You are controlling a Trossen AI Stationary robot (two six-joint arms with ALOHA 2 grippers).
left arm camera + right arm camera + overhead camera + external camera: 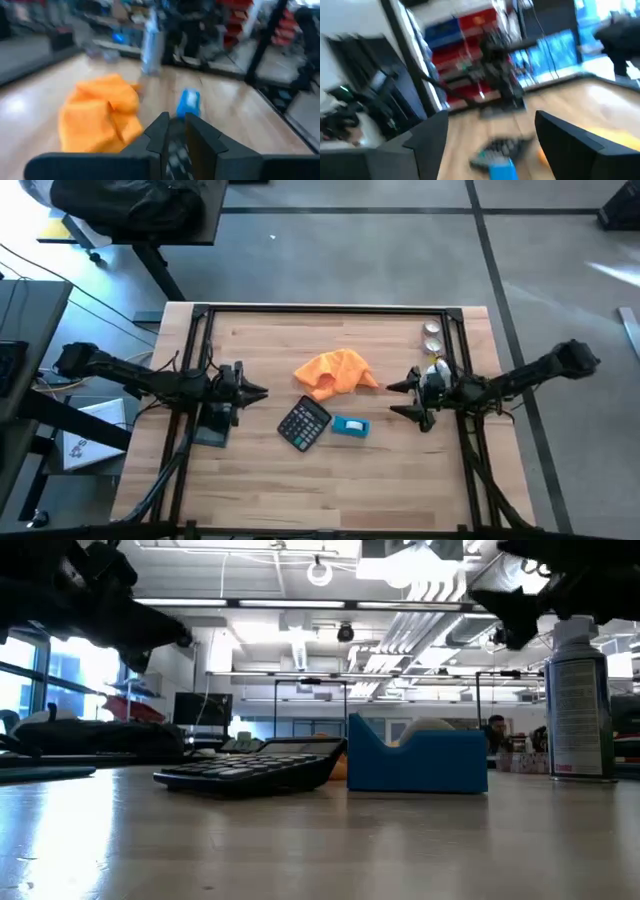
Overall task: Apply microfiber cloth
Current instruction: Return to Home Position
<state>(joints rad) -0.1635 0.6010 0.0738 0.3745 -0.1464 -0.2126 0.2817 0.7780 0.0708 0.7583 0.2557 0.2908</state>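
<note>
High view looks straight down on a pale wooden table (pixel 300 490), with a dark robot arm reaching in from each side. The bright orange, wrinkled microfiber cloth (pixel 335 372) lies crumpled in the middle of the table, just far of a black calculator (pixel 303 424) and a small blue-and-white box (pixel 349 426).

The left gripper (pixel 256 392) hangs to the left of the cloth. Its jaws are pressed almost together with nothing between them, and the left wrist view shows only a thin slit between the two dark fingers (pixel 160 135). The right gripper (pixel 398 400) hangs to the right of the cloth, jaws spread wide and empty. The cloth sits between the two grippers and touches neither.

The step in hand looks like the return to the rest pose, with the wiping judged done. To do it well, each arm should rise and pull back toward its own side, keeping its fingertips above the cloth so no fold snags. The right arm should also mind the tall grey spray can (pixel 578 705) standing close beside it.
</note>
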